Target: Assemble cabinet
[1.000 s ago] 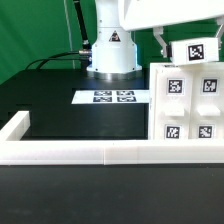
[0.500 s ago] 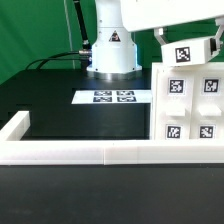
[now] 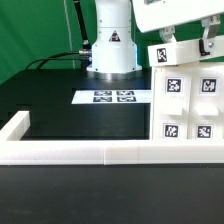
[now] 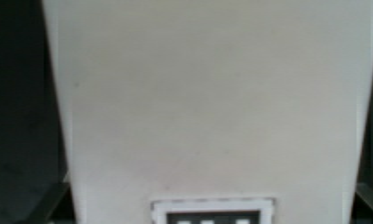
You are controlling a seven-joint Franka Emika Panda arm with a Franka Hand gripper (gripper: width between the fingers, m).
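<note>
Starting at the exterior view's left, a low white rail (image 3: 60,152) turns a corner at about 8 o'clock and runs along the front of the black table (image 3: 55,105) toward 4 o'clock. A green backdrop (image 3: 30,30) fills the 10 o'clock corner, and a black cable (image 3: 58,58) trails across in front of it toward the arm. At the middle, just short of 12 o'clock, stands the arm's white base (image 3: 110,50). The marker board (image 3: 113,97) lies flat on the table right in front of it. At 3 o'clock the cabinet body (image 3: 188,108) stands upright against the rail, its near face showing four tags. Directly above it, at about 1 o'clock, the gripper (image 3: 184,44) has a grey finger (image 3: 160,36) on each side of a white panel (image 3: 185,57). The jaws are spread wide and closed on the panel. A tag sits toward the panel's end on the exterior view's left. The panel sits at the body's top edge, but I cannot tell whether the two touch. In the wrist view the panel (image 4: 209,100) fills nearly the whole picture as a plain white face, with a tag (image 4: 213,212) at one end.
</note>
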